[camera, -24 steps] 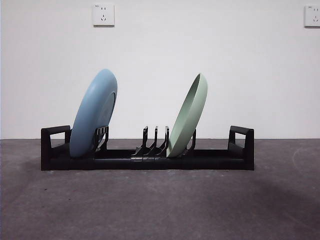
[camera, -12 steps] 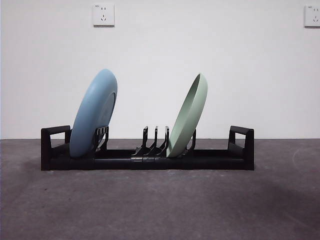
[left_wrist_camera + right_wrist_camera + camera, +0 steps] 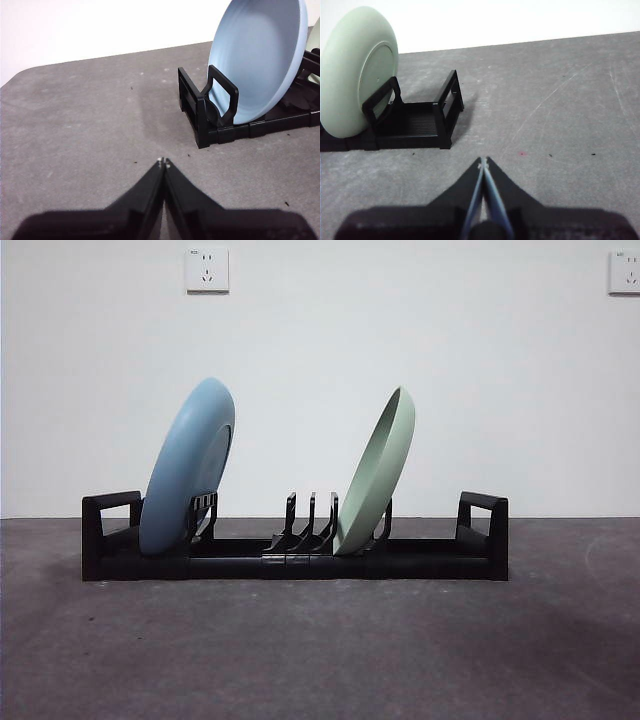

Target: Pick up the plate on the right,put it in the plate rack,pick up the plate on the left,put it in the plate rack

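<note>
In the front view the plate rack (image 3: 295, 558) sits across the middle of the frame on the grey desk (image 3: 320, 650), a blocky loop handle at each end. At its left end the blue plate (image 3: 187, 468) stands on edge in a slot, leaning to the right; right of centre the green plate (image 3: 376, 472) stands in another slot, leaning the same way, with 3 bare divider prongs (image 3: 311, 521) between the 2. Both plates look already racked, so the task appears finished.

The left gripper (image 3: 163, 163) shows at the bottom centre of the left wrist view, its fingers pressed together on nothing, above bare desk and apart from the rack's end handle (image 3: 220, 95) at the right of that frame. The right gripper (image 3: 483, 162), at the bottom centre of the right wrist view, likewise has its fingers pressed together and empty, with the rack's other end at the left of that frame.

The plates look stiff, smooth and probably light, perhaps plastic; slippery to pinch and likely to tip if nudged. The upper rim, standing clear above the prongs, is the best place to hold.

No readable writing or brand shows; only 2 wall sockets (image 3: 206, 269) at the top of the front view
</note>
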You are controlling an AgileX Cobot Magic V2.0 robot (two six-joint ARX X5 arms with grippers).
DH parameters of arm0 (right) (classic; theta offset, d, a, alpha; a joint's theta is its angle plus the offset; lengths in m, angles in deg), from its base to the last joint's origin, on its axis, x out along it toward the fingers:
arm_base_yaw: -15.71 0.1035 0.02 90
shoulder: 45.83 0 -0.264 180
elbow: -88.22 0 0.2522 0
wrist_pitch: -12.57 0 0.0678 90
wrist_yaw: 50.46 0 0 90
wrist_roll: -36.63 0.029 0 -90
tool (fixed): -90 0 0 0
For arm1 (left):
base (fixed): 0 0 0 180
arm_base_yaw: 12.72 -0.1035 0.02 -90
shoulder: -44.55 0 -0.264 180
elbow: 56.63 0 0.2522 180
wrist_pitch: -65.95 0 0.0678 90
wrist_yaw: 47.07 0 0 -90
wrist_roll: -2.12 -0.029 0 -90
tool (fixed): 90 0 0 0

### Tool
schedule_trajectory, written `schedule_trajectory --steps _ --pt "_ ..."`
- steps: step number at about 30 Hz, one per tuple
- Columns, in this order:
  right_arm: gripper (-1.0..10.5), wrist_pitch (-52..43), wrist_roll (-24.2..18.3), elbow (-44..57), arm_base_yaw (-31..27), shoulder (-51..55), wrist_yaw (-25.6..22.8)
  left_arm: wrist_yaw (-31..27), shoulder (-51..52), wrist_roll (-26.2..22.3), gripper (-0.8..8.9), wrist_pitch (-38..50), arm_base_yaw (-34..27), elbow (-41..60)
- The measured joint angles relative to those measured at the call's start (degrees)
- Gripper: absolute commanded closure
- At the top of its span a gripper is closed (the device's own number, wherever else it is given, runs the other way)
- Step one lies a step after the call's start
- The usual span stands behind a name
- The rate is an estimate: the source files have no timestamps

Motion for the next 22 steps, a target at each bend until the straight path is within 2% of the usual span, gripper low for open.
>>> schedule_trajectory --steps 22 --pt "9.4 0.0 0.6 0.0 0.0 0.0 0.0 0.0 0.0 0.0 8.17 0.0 0.0 0.0"
